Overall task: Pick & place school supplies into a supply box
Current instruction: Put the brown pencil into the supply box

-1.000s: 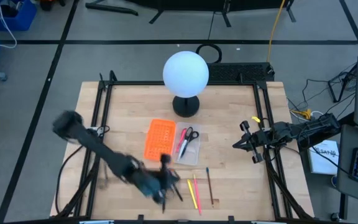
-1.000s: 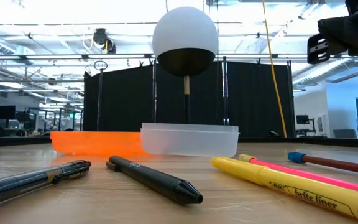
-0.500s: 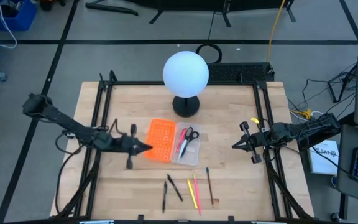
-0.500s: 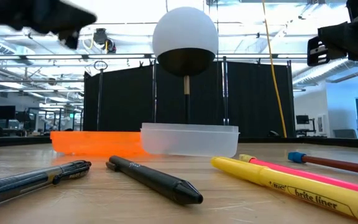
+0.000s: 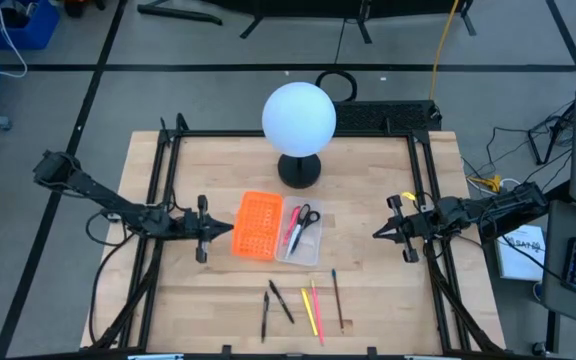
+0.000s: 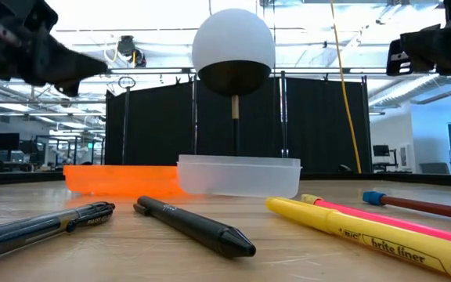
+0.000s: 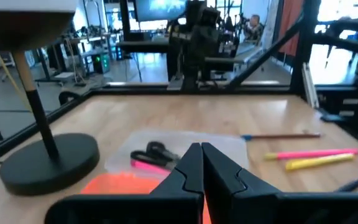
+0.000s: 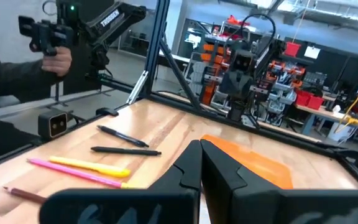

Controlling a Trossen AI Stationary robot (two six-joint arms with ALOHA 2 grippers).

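The supply box (image 5: pixel 304 240) is a clear shallow tray at the table's middle; small scissors (image 5: pixel 306 215) and a pink-red pen (image 5: pixel 294 230) lie in it. Two black pens (image 5: pixel 273 308), a yellow pen (image 5: pixel 308 312), a pink pen (image 5: pixel 317 308) and a brown pencil (image 5: pixel 337 298) lie flat near the near edge. My left gripper (image 5: pixel 230 228) hangs shut above the table, just left of the orange panel. My right gripper (image 5: pixel 376 234) hangs shut to the right of the box. Both wrist views show the fingertips closed together, left (image 7: pixel 201 168) and right (image 8: pixel 199 165).
An orange perforated panel (image 5: pixel 256 225) lies against the box's left side. A lamp with a white globe (image 5: pixel 299 115) stands on a black base (image 5: pixel 299 170) behind the box. A black frame (image 5: pixel 168 180) borders the table. A person's hand (image 8: pixel 55 59) holds a device beyond the table.
My left arm has swung away from the black pens at the near edge, going slightly down and toward the table's left and far side, and now hovers left of the orange panel. The two black pens lie on the table where it was. My right arm has kept still.
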